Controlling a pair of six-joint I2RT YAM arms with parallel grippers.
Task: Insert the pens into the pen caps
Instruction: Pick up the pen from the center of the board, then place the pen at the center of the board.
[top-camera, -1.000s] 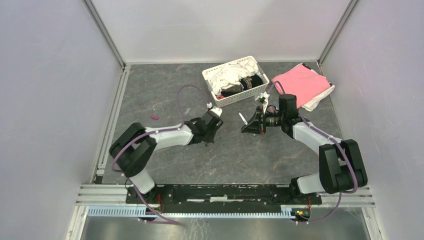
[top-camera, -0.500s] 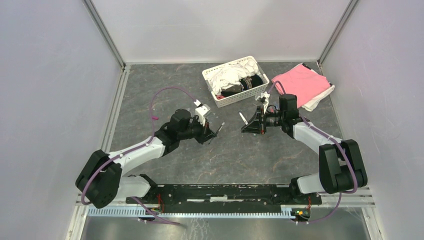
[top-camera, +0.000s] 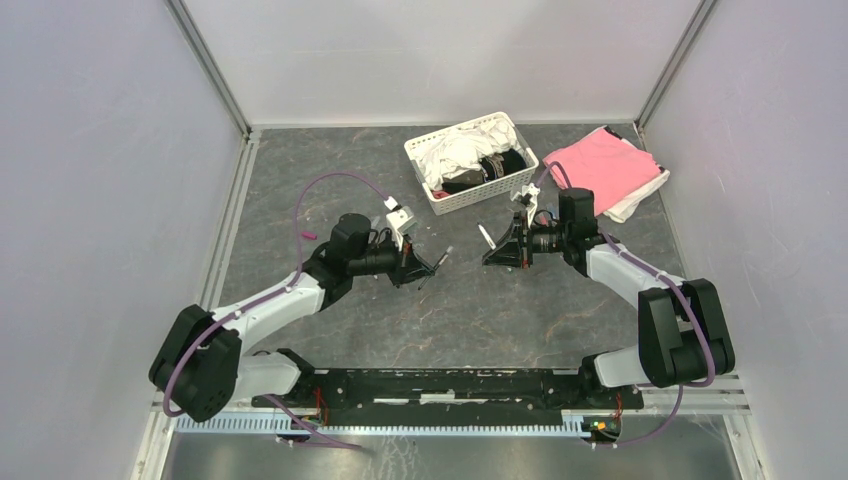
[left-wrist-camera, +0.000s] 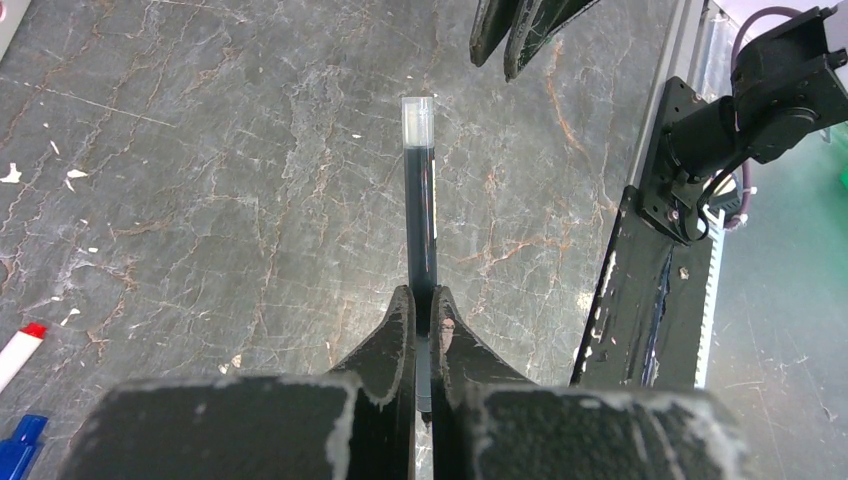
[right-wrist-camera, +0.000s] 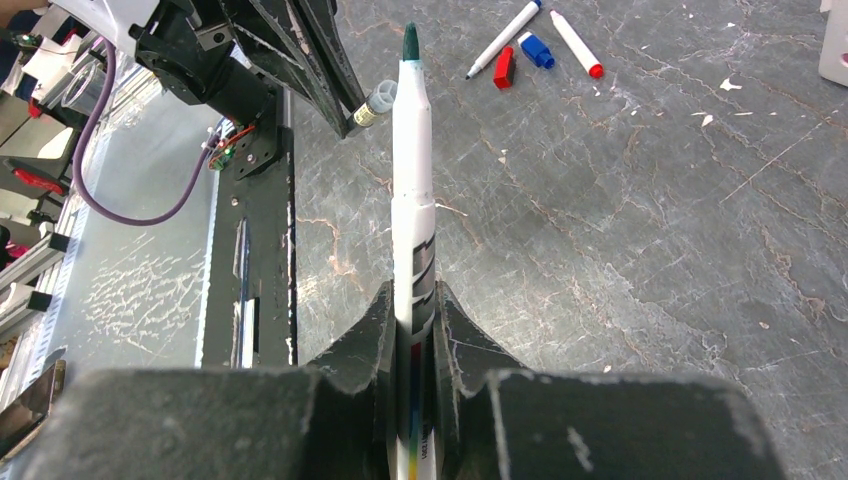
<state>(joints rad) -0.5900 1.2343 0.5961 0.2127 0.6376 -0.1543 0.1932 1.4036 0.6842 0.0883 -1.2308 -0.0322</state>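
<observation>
Now, white pen (right-wrist-camera: 412, 170): light, stiff plastic barrel, smooth and probably a bit slippery. The green tip (right-wrist-camera: 410, 40) is bare and points away from the wrist, so the sensible hold is low on the barrel, well back from the nib.
Right gripper (right-wrist-camera: 414, 295): jaws drawn in to the barrel's width and clamped on the pen's rear part, with most of the barrel sticking out ahead, free.
Dark tube (left-wrist-camera: 421, 200): slim and rigid, with a clear end facing away from its wrist. That end looks hollow from the right wrist view, so I judge it the receiving piece, though I can't say for sure it's a cap. It's light, and the thin plastic mouth could skid off or crack if pushed crooked.
Left gripper (left-wrist-camera: 421, 300): pinched tight on the tube's rear end. With that long overhang, I'd expect the tube to pivot under a sideways push.
Where: both pieces are held in the air over the table (top-camera: 480, 310), about midway between its left and right edges and roughly midway between the far edge and the near one. The tips face each other, near but apart, and look offset to me.
Loose pieces: a red cap (right-wrist-camera: 503, 68), a blue cap (right-wrist-camera: 536, 50) and two more pens lie close together on the table beyond the left gripper.
</observation>
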